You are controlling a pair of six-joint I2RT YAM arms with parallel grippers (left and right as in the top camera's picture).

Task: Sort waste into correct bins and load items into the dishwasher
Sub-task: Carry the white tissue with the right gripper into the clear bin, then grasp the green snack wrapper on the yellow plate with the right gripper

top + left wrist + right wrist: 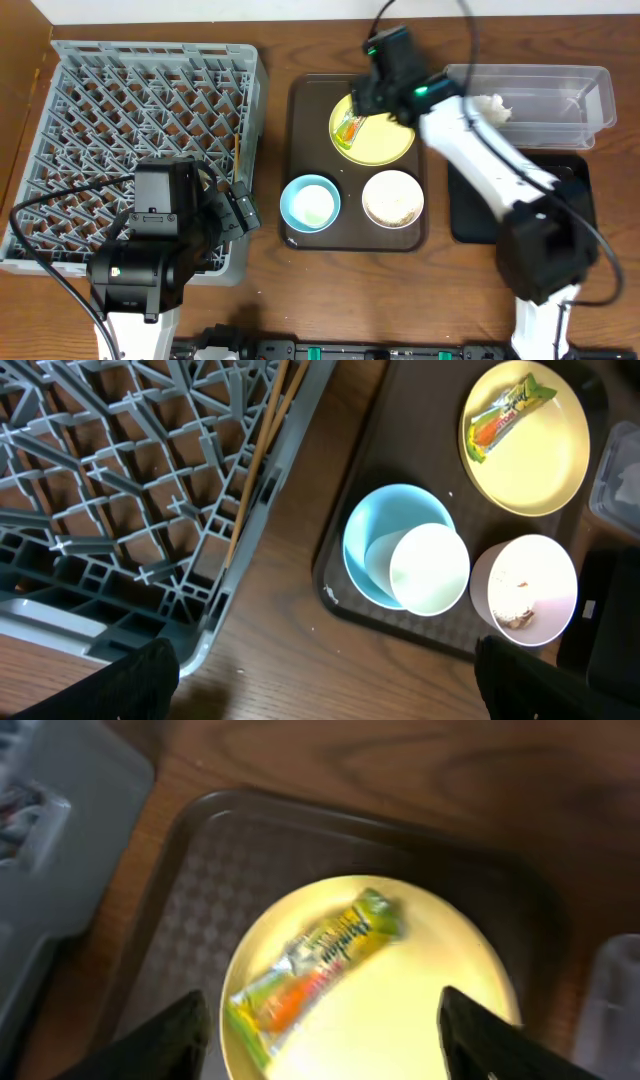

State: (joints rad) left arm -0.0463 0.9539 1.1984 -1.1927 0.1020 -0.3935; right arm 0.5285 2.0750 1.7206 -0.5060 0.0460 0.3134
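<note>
The pale yellow plate [385,140] lies on the dark brown tray [300,150] with the green-yellow-orange wrapper [350,130] on its left side. My right gripper [362,100] hovers open over the plate [420,1010], fingers either side of the wrapper [315,965], not touching. The light blue bowl [310,203] and the white bowl [392,198] holding beige grains [515,605] sit at the tray's front. Crumpled white paper [493,105] lies in the clear tub [560,90]. My left gripper [325,695] is open and empty over bare table between the grey dish rack [150,100] and the tray.
The flat black tray [470,220] lies right of the brown tray, under my right arm. Wooden chopsticks [262,450] lie in the rack along its right edge. A pale round shape [428,568] shows in the blue bowl [375,530].
</note>
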